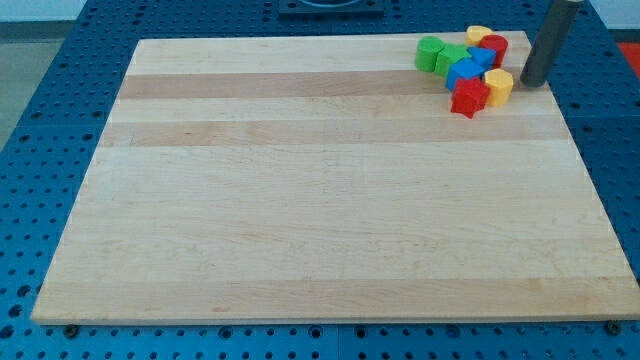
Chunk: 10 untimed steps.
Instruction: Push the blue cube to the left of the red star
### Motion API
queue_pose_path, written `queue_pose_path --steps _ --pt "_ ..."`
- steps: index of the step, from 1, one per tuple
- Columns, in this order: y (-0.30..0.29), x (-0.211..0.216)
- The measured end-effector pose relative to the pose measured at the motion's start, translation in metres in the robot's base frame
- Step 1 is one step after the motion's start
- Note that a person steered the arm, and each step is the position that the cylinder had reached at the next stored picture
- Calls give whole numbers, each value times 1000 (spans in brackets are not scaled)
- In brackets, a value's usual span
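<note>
I'm parking my tip (532, 82), a bare rod with no jaws to open or close, just right of the pile, where the blue cube (464, 72) is touching the red star's (469, 97) top-left, so I'm planning to circle round and nudge gently.

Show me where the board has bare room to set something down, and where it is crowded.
Nearly the whole wooden board is bare: everything to the view's left of the green blocks and below the red star. The crowd sits in the top-right corner: green, blue cube, red and yellow block packed touching, with my tip just right of them.
</note>
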<state>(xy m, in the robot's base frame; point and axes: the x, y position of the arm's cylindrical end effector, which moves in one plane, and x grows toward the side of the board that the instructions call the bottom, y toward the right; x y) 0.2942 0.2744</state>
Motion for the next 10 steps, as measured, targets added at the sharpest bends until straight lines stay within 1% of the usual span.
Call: queue_pose_path --steps 1,2,4,10 --pt "0 -27" --pt "0 -27" --pt "-30 1" --pt "-119 -4"
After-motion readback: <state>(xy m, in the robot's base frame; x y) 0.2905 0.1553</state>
